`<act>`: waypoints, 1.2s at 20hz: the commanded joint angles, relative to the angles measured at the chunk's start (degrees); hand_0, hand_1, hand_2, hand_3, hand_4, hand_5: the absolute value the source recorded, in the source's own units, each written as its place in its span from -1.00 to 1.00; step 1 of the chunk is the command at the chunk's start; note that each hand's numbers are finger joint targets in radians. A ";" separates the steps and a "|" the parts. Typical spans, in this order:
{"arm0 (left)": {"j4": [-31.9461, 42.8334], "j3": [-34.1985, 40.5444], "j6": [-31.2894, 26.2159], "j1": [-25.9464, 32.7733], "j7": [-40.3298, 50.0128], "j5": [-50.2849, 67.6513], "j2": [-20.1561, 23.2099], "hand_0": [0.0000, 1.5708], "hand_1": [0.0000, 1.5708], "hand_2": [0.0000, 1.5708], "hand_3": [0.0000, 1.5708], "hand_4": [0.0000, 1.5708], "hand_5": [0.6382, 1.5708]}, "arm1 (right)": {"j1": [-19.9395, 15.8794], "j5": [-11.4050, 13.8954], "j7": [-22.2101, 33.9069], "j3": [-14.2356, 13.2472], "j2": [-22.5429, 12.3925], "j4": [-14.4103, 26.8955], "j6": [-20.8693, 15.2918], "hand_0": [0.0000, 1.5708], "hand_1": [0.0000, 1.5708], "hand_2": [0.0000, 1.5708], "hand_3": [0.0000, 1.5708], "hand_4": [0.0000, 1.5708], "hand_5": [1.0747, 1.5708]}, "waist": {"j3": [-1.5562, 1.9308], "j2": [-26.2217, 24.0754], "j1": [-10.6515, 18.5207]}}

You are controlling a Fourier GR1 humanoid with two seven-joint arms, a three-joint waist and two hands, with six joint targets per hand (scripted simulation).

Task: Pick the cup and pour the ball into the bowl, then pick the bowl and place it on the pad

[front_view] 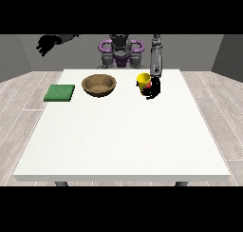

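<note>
a humanoid robot (119, 50) stands behind a white worktop (123, 136), one arm reaching out over the surface. the hand at the view's right (153, 89) is lowered beside a yellow cup (143, 79) that stands upright on the far right part of the worktop; the black hand is against the cup's side, though whether its fingers close round the cup cannot be told. the hand at the view's left (46, 44) is raised high, off beyond the worktop's far left corner, fingers curled and holding nothing. a brown bowl (98, 85) sits left of the cup, with a green pad (60, 93) further left.
</note>
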 commanded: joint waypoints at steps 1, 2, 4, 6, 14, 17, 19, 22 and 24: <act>2.75 -2.40 3.28 -1.81 3.94 -3.02 -0.64 0.63 0.63 1.00 1.00 0.79 0.67 | 0.66 -2.72 -0.31 -3.21 -2.47 4.98 3.19 -1.00 -1.00 -1.00 -0.81 -0.20 0.98 | -0.33 -2.34 0.23; 2.23 -4.33 3.54 0.33 5.47 -4.97 -0.39 0.64 0.64 1.00 1.00 0.79 0.66 | 3.75 -0.17 0.67 -0.90 -0.21 3.43 1.49 -1.00 -1.00 -1.00 -0.77 -0.19 0.98 | -0.32 -7.17 1.36; -0.58 -7.48 10.14 -3.20 11.72 -8.64 -3.32 0.61 0.61 1.00 1.00 0.78 0.70 | -0.36 -2.58 2.22 -4.00 -4.64 10.47 3.41 -1.00 -1.00 -1.00 -0.63 -0.19 0.98 | -0.24 -9.03 2.85; -0.26 -9.86 11.72 -4.06 15.31 -12.58 -1.05 0.64 0.64 1.00 1.00 0.80 0.73 | 1.30 -1.57 1.21 -3.64 -4.08 11.39 3.85 -1.00 -1.00 -1.00 -0.58 -0.19 0.98 | -0.24 -10.62 2.89; 5.72 -26.82 23.74 -10.90 33.59 -39.01 1.76 0.73 0.73 1.00 1.00 0.85 0.92 | 1.22 1.27 1.24 -1.83 -2.71 16.92 2.68 -1.00 -1.00 -1.00 -0.81 -0.15 0.96 | 0.11 -16.29 3.77; 8.49 -31.46 24.34 -16.35 45.70 -46.62 -3.46 0.71 0.71 1.00 1.00 0.84 0.93 | -0.86 0.24 0.88 -3.36 -3.97 20.81 3.37 -1.00 -1.00 -1.00 -0.88 -0.14 0.95 | -0.05 -16.87 4.77; 8.67 -34.38 24.87 -16.25 51.56 -49.66 -7.25 0.71 0.71 1.00 1.00 0.84 0.93 | 1.51 0.47 -1.85 -3.58 -3.92 23.49 6.10 -1.00 -1.00 -1.00 -0.91 -0.12 0.95 | -0.17 -17.98 4.89; 9.02 -37.26 18.25 -21.34 58.97 -53.05 -7.39 0.73 0.73 1.00 1.00 0.83 0.95 | -0.38 -1.24 -0.89 -5.36 -6.59 27.08 7.96 -1.00 -1.00 -1.00 -1.00 -0.13 0.95 | -0.19 -18.81 5.66; 9.45 -39.61 16.77 -23.34 63.54 -55.73 -7.45 0.74 0.74 1.00 1.00 0.87 0.91 | -0.64 0.08 -1.18 -3.51 -4.35 26.60 6.68 -1.00 -1.00 -1.00 -1.00 -0.12 0.95 | -0.24 -18.52 3.88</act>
